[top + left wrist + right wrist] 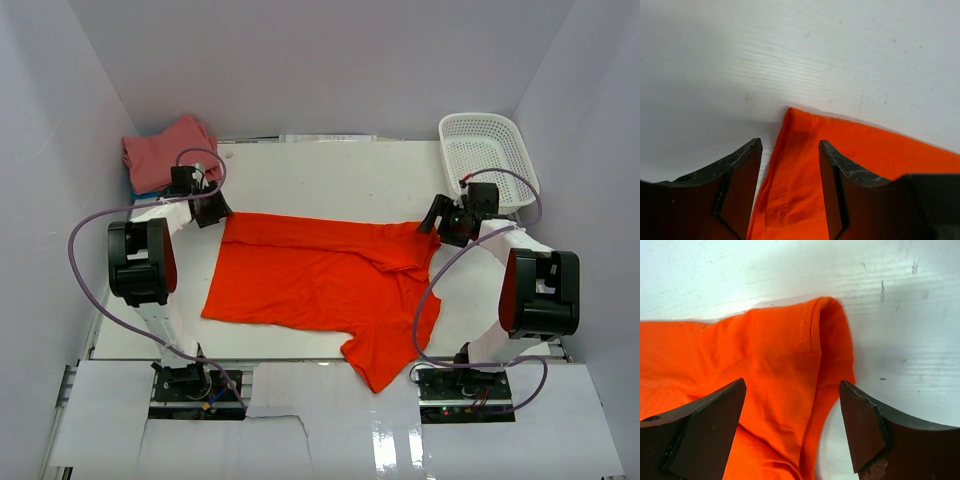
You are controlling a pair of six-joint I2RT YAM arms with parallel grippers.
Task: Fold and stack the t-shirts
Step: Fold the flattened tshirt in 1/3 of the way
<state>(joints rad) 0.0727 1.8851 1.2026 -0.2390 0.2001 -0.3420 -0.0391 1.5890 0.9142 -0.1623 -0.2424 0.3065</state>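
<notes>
The orange-red t-shirt [320, 280] lies spread across the middle of the table [330, 170], mostly flat, with some creases toward its right side; one part of it reaches down to the table's near edge, between the two arm bases.

The left gripper [210, 210] is at the shirt's far left corner; in the left wrist view its jaws stand spread, one finger on each side of the folded cloth edge, with the corner's tip just beyond them; whether the fingers touch the cloth cannot be told.

The right gripper [447, 226] is at the shirt's far right corner; its jaws are likewise spread wide (the right wrist view shows a stitched hem between them), pinching nothing.

The white mesh basket [482, 118] sits at the far right corner of the table, just behind the right gripper and well apart from the shirt; its mesh floor is mostly in plain view.

At the far left corner the salmon-pink t-shirt [165, 150] lies in a loose heap; a sliver of blue cloth [132, 190] shows under its near edge.
</notes>
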